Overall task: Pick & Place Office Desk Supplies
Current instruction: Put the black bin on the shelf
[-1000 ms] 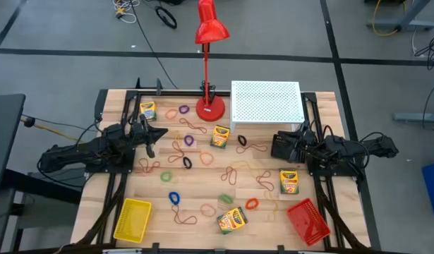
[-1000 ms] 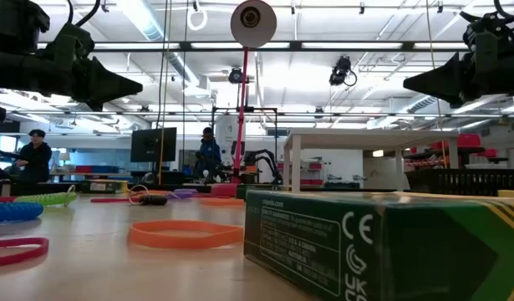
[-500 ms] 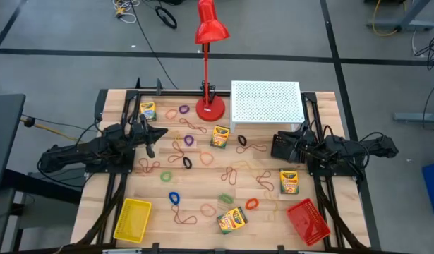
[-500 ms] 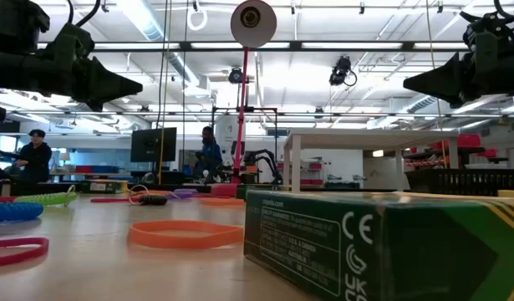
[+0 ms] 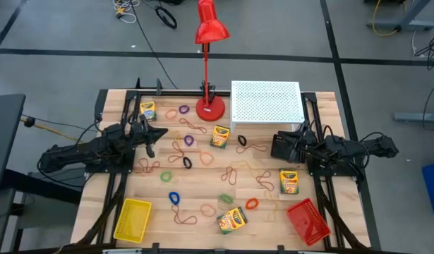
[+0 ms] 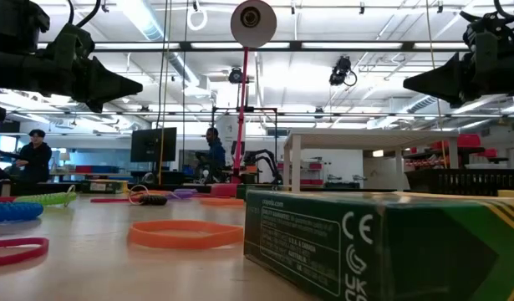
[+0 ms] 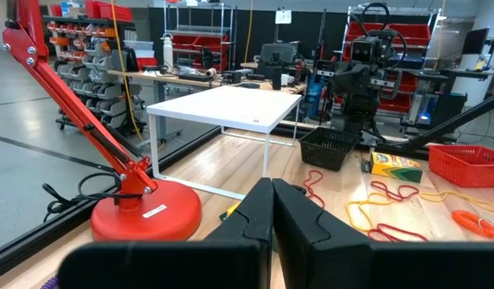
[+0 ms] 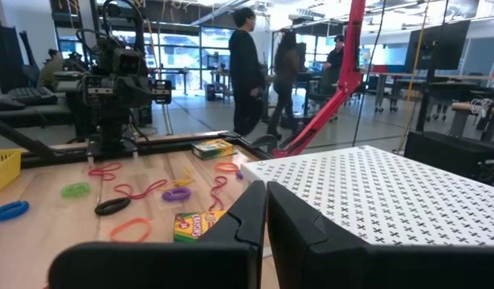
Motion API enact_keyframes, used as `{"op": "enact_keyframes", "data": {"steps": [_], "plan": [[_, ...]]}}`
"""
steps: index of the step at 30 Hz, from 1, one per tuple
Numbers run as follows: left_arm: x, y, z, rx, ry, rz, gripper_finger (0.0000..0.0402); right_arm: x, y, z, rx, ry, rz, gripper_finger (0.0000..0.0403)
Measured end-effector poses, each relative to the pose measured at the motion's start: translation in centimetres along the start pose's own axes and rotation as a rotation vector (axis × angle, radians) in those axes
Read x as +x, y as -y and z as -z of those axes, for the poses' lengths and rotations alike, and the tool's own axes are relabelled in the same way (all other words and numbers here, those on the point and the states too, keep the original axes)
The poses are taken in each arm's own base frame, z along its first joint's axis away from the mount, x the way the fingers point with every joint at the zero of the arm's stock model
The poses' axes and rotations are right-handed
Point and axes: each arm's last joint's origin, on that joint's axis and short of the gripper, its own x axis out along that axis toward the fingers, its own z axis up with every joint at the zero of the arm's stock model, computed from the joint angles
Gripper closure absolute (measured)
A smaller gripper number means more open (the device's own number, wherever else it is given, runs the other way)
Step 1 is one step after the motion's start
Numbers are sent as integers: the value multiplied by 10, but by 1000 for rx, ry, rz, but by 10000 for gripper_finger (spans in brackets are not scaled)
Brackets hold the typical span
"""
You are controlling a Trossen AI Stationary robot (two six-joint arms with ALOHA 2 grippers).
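Two hands hang above the counter [image 5: 322, 106] with nothing in them, both clenched. The left hand [image 5: 150, 134] hovers at the left edge, near a crayon box [image 5: 147, 110] at the far left corner. A yellow basket [image 5: 133, 219] sits at the near left corner. Rubber-band loops [image 5: 185, 140] lie scattered across the middle, among two more crayon boxes [image 5: 220, 135], one near the lamp base [image 5: 210, 109] and one at the near edge. The right hand [image 5: 299, 146] hovers by a black mesh basket [image 5: 282, 146], with another crayon box just nearer. A red basket [image 5: 308, 220] fills the near right corner.

The low view shows both arms well clear above the scattered bands; only the right wrist view shows people [image 8: 248, 68] standing beyond the counter's far side. The white perforated stand [image 5: 266, 102] blocks the far right.
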Motion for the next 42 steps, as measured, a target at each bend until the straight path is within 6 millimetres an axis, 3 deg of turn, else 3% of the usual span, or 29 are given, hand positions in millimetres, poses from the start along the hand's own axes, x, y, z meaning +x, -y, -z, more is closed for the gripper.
{"op": "enact_keyframes", "data": {"steps": [6,11,15,20,27,38,42], "plan": [[0,0,0,-23,1,0,392,0,0,-1,-1,7,0,378],[0,0,0,-20,0,0,392,0,0,-7,204,67,-25,378],[0,0,0,-24,0,1,392,-1,1,-17,273,154,-27,378],[0,0,0,18,0,-3,392,-3,-3,-29,301,242,-246,384],[0,0,0,36,0,-19,392,14,-19,-40,214,-29,-199,399],[0,0,0,33,0,-18,392,55,-72,-62,58,-611,-142,401],[0,0,0,33,0,-18,392,61,-81,-69,30,-824,-71,402]]}}
